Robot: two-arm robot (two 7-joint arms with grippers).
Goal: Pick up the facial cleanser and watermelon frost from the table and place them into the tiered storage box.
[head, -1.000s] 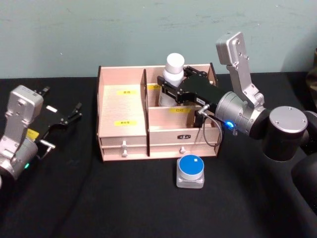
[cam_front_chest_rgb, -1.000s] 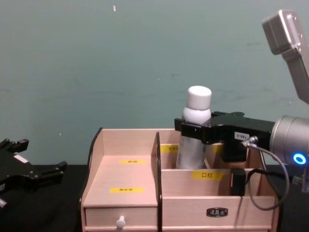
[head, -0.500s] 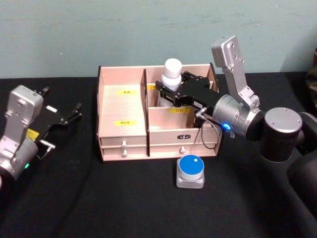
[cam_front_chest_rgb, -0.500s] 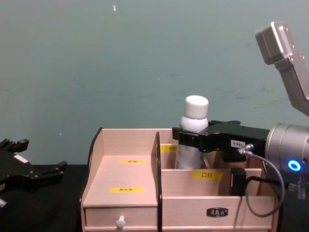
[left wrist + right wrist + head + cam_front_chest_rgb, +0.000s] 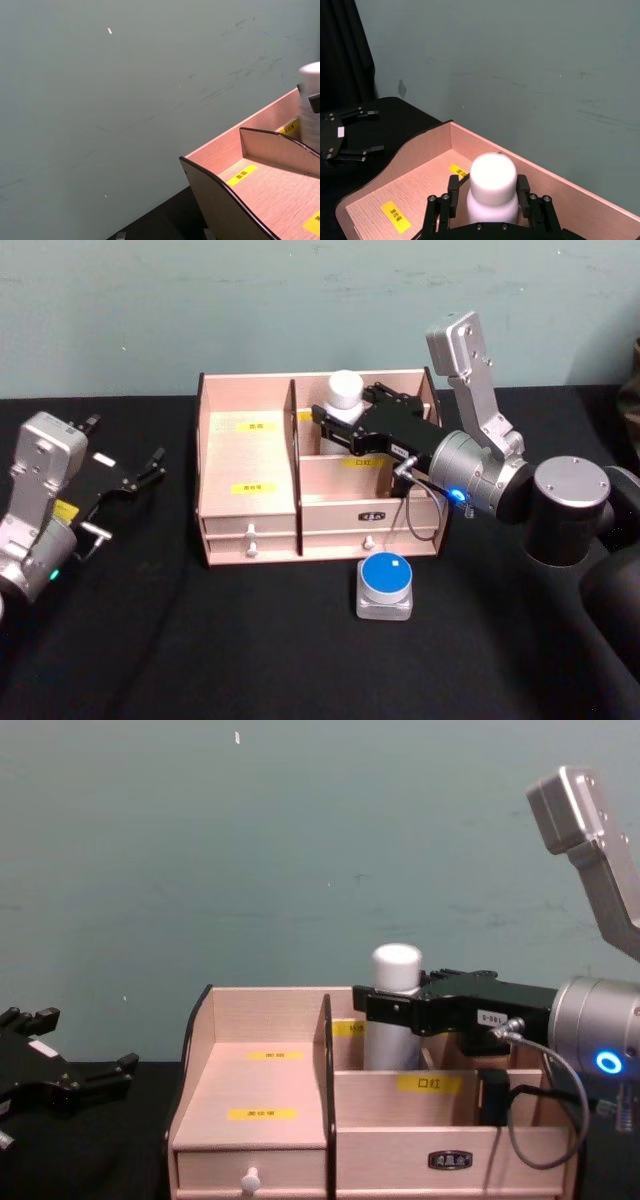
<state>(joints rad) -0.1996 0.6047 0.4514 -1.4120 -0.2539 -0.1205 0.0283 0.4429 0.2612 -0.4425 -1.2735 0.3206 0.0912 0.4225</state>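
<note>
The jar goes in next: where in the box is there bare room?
The left compartment of the box is bare, from left wall to divider. Back right is crowded: the right hand has let go of the cleanser there, its open fingers still around it.

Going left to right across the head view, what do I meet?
left gripper → tiered storage box (left wall first) → facial cleanser, in the box's back compartment → watermelon frost, on the table before the box → right arm.
</note>
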